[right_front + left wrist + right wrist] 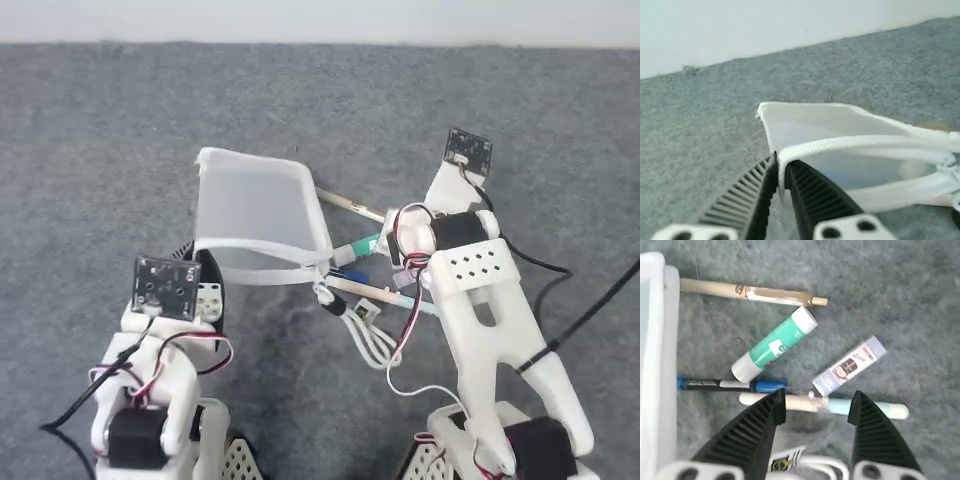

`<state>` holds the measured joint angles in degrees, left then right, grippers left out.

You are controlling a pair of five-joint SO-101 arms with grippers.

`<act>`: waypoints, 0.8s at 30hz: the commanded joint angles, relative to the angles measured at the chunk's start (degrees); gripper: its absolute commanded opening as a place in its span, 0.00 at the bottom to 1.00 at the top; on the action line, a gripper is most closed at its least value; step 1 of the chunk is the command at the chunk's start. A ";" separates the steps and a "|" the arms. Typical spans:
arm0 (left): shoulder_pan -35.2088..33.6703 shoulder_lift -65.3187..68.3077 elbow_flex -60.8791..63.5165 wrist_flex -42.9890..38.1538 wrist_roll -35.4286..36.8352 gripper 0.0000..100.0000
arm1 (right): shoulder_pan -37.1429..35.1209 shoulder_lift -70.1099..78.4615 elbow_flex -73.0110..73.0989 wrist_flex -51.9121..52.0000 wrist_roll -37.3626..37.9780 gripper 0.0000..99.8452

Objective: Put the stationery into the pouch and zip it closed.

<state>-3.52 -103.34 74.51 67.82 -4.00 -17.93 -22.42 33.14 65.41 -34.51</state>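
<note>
On the grey bench [100, 120], centre: translucent white pouch [250, 210], mouth open, zip edge pinched between the closed fingers of the left end effector [781, 172]. Just beside the mouth, loose on the bench: beige pen [750, 291], green glue stick [774, 344], blue pen [730, 385], eraser [849, 365], pale pen [880, 409]. Above the pale pen: right end effector [817, 399], part open, gripping nothing.

Grey, felt-like carpet [120, 130] across the whole work surface, a pale plain wall [740, 25] along its far edge.
</note>
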 commanded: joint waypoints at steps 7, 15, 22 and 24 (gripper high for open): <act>-0.18 23.82 -26.51 5.98 -0.26 0.01 | 0.66 -0.57 2.20 -5.58 -0.70 0.20; -0.18 40.35 -44.88 14.07 1.32 0.01 | 1.80 -0.48 3.25 -5.49 -4.22 0.20; -0.18 47.65 -57.19 22.68 1.49 0.01 | 2.51 -0.48 3.43 -6.02 -4.22 0.20; -0.18 50.29 -59.56 24.26 2.02 0.01 | 2.42 -0.48 3.43 -6.02 -4.22 0.20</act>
<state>-3.69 -58.07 22.64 88.92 -3.47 -16.26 -22.42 37.01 60.48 -38.20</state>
